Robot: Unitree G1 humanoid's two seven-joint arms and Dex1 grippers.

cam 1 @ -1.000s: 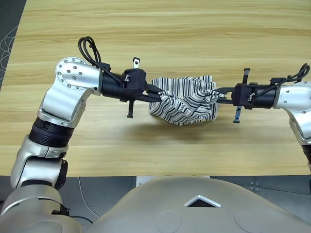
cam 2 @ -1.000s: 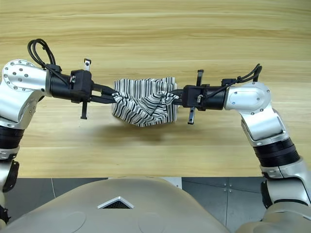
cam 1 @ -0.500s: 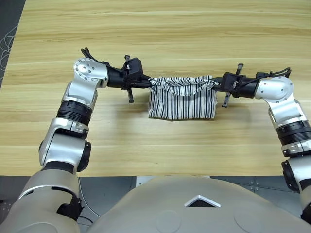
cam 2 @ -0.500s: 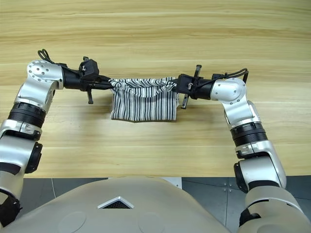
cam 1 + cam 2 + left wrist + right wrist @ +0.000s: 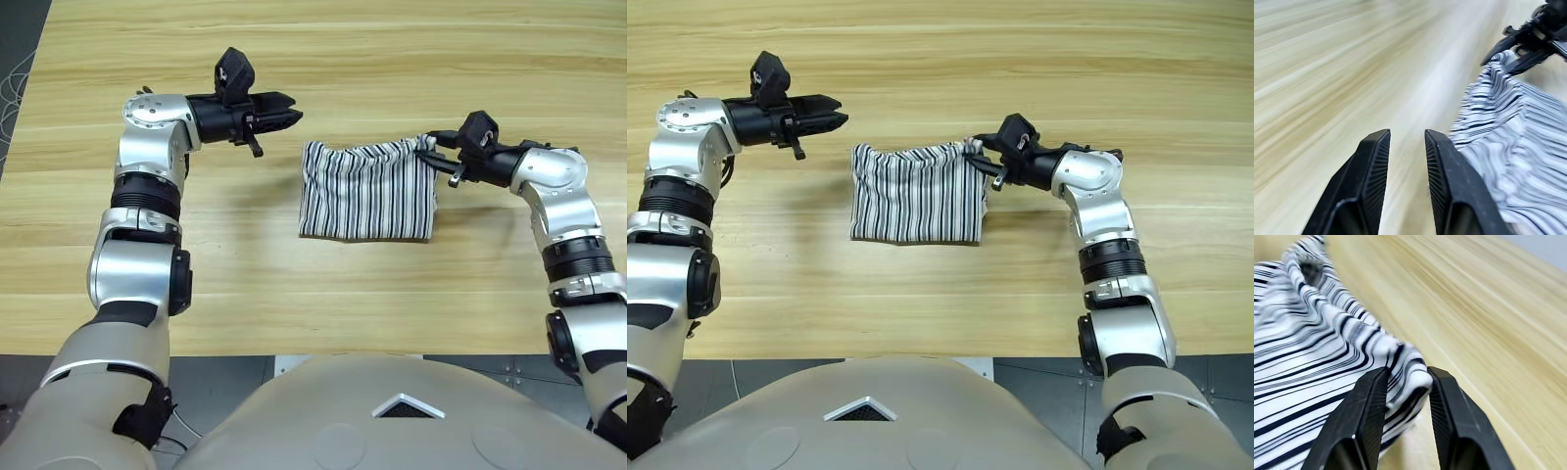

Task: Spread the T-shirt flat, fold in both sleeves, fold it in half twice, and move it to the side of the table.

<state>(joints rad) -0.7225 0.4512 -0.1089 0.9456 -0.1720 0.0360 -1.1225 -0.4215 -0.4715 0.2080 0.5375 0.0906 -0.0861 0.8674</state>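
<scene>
The black-and-white striped T-shirt (image 5: 364,194) lies on the wooden table (image 5: 392,59) as a folded, roughly square bundle, its far edge a little rumpled. My right gripper (image 5: 429,153) sits at the shirt's far right corner. In the right wrist view its fingers (image 5: 1371,396) are shut on a bunched fold of the T-shirt (image 5: 1308,347). My left gripper (image 5: 292,117) hovers over bare wood, to the left of and beyond the shirt's far left corner. It is open with nothing between its pads (image 5: 1376,166), and the T-shirt (image 5: 1508,137) lies apart from it.
Bare wood surrounds the shirt on all sides. The table's front edge (image 5: 294,352) runs close to my body, and its left edge (image 5: 29,78) borders dark floor.
My left gripper has let go of the shirt's left corner and pulled away to the left and farther back. The shirt has settled onto the table, with the right gripper still holding its corner.
</scene>
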